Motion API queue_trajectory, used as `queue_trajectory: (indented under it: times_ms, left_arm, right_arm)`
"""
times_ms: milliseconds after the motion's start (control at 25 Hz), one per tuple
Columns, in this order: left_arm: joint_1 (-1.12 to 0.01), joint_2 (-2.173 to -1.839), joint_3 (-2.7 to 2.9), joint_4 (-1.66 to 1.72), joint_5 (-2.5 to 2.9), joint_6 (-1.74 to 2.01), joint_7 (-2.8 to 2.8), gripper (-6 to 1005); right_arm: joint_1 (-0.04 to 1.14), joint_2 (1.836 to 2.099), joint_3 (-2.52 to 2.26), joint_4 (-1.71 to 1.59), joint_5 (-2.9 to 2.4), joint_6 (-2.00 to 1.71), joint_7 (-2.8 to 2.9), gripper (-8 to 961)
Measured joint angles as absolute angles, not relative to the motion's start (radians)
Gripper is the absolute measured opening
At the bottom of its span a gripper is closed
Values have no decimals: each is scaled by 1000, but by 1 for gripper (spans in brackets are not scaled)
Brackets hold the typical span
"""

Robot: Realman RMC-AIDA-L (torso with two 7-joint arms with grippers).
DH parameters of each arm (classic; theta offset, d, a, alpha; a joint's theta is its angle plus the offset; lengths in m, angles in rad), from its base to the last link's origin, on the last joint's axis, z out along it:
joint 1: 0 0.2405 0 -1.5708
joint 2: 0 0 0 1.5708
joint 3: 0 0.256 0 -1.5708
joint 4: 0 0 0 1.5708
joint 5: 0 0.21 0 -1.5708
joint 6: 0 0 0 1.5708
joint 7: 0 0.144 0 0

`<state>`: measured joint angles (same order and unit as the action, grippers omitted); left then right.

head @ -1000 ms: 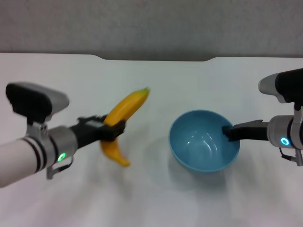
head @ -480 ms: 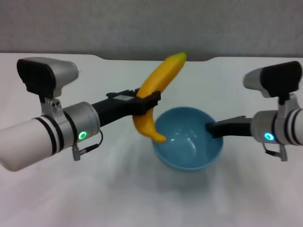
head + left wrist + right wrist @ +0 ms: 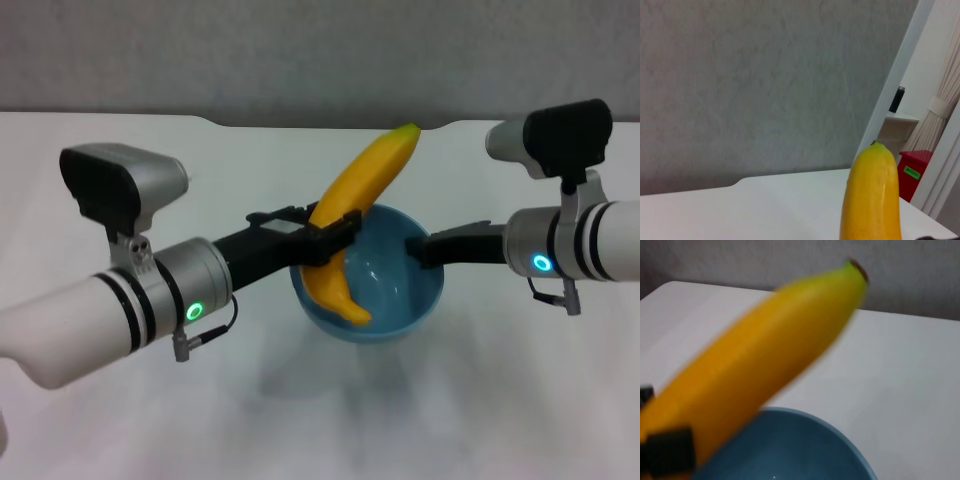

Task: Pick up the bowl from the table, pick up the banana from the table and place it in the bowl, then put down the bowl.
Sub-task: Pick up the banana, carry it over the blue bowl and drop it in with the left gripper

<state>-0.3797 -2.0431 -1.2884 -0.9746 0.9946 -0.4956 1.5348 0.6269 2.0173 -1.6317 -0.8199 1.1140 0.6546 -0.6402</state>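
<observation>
My left gripper (image 3: 330,237) is shut on the yellow banana (image 3: 358,200), holding it steeply tilted with its lower end down inside the light-blue bowl (image 3: 400,300). My right gripper (image 3: 420,250) is shut on the bowl's right rim and holds the bowl raised above the white table (image 3: 500,400). The banana's upper end with the green tip rises well above the bowl. The banana pokes up at the bottom of the left wrist view (image 3: 871,200) and crosses the right wrist view (image 3: 765,360) above the bowl's rim (image 3: 805,440).
The table's far edge has a shallow notch (image 3: 330,125) against a grey wall. A red bin (image 3: 912,172) and a curtain stand off to the side in the left wrist view.
My left gripper has carried the banana to the right and its lower end has gone into the bowl. My right gripper has moved the bowl left and a little higher.
</observation>
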Motion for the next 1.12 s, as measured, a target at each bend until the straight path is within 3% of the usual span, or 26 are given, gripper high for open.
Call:
queue_trajectory:
  times_ms: [960, 1120]
  left_arm:
    - [-401, -2043, -1222, -887, 671, -499, 1817, 701]
    - [-397, -2040, -1240, -891, 671, -514, 1823, 832]
  right_arm:
    - [644, 2019, -1671, -818, 1143, 650, -638, 158]
    - [640, 2017, -1666, -812, 1143, 650, -638, 161]
